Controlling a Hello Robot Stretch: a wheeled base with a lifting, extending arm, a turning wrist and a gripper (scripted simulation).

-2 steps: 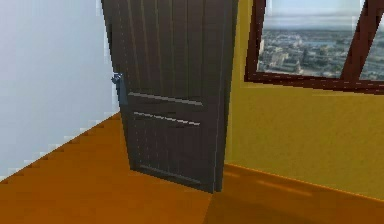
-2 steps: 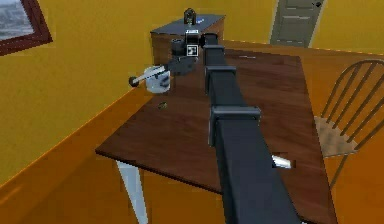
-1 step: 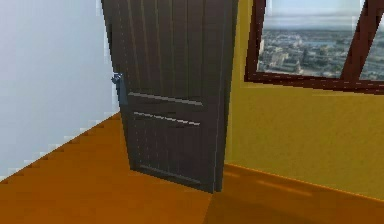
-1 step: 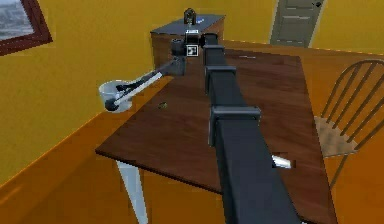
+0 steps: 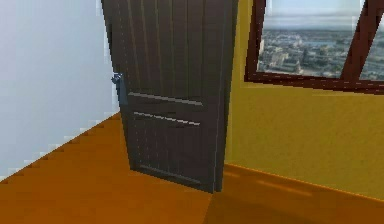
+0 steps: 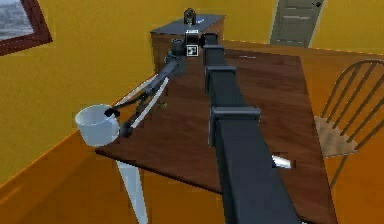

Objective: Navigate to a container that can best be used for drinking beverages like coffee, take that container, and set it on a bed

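A white mug [image 6: 97, 124] is at the near left corner of a dark brown wooden table [image 6: 180, 135] in the arm side view. The dark arm bar [image 6: 235, 125] rises from the bottom edge across the table to its white marker squares [image 6: 190, 46]. From there the gripper [image 6: 119, 120] slants down to the left, and its thin fingers [image 6: 140, 100] end at the mug's rim. The mug is at the table's edge, so I cannot tell whether the gripper holds it.
A small white object [image 6: 283, 162] lies on the table near the arm. A wooden chair [image 6: 350, 110] stands at the table's right. A dark cabinet [image 6: 178, 35] and a grey door [image 6: 297, 20] are beyond. Ahead are a dark door [image 5: 170, 90], a window [image 5: 315, 40] and orange floor [image 5: 80, 185].
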